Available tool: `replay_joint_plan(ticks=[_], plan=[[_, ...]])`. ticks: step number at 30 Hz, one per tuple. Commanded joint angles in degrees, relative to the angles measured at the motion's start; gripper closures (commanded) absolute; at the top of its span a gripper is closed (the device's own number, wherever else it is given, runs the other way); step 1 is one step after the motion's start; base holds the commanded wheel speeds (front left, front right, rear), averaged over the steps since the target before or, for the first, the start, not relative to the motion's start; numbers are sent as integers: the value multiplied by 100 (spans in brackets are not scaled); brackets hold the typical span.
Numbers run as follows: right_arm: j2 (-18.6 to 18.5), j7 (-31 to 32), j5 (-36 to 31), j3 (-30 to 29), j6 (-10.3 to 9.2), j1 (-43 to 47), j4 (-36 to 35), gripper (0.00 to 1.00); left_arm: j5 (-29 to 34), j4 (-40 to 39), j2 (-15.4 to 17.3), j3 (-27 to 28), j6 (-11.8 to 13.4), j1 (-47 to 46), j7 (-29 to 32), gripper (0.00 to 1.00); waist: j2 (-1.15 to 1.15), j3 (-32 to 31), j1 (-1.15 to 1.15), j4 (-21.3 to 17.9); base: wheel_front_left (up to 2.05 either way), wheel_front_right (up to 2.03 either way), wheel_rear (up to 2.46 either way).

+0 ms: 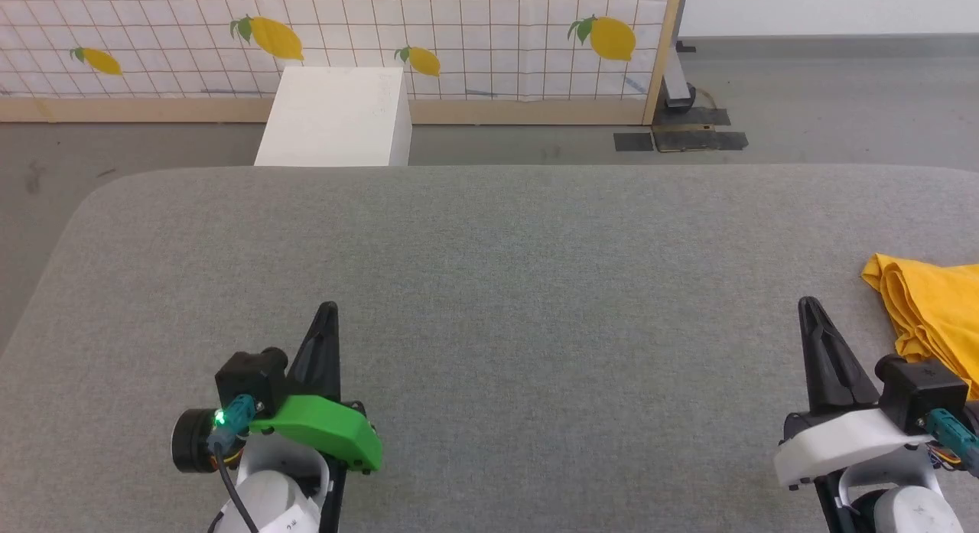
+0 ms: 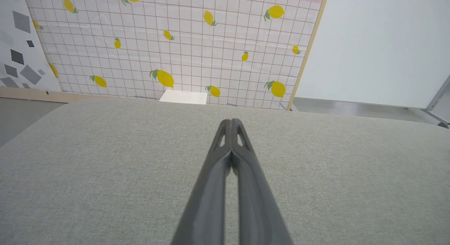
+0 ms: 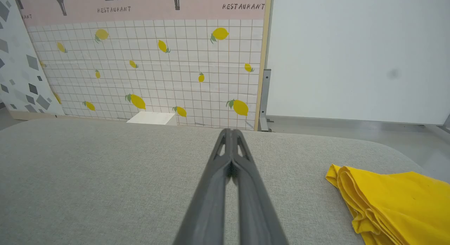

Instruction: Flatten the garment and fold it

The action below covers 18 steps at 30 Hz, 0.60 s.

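The garment (image 1: 929,311) is a mustard-yellow bundle in stacked folds at the right edge of the grey table (image 1: 489,273). In the right wrist view the garment (image 3: 397,199) lies low on the right, its print hidden. My right gripper (image 1: 807,303) is shut and empty, its tips just left of the cloth and apart from it; its tips (image 3: 230,131) meet over bare table. My left gripper (image 1: 329,310) is shut and empty at the lower left, far from the cloth. Its closed tips (image 2: 231,121) point across the bare grey surface.
A white box (image 1: 336,116) stands on the floor just beyond the table's far edge. Behind it is a gridded white backdrop with lemon prints (image 1: 336,36) on a wooden frame. Grey floor (image 1: 803,105) stretches at the far right.
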Motion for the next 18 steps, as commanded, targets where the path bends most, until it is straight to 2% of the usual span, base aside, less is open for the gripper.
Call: replay_joint_plan(ticks=[1,18], plan=[[3,41,-49,28,-3,47,-47,100,79,-64,-8,35,21,101,30,100,0,-2,0,-3,0,0,0],[5,183,-87,124,-5,70,-111,100,283,-306,-11,133,44,239,228,100,0,-25,0,-41,0,0,0]])
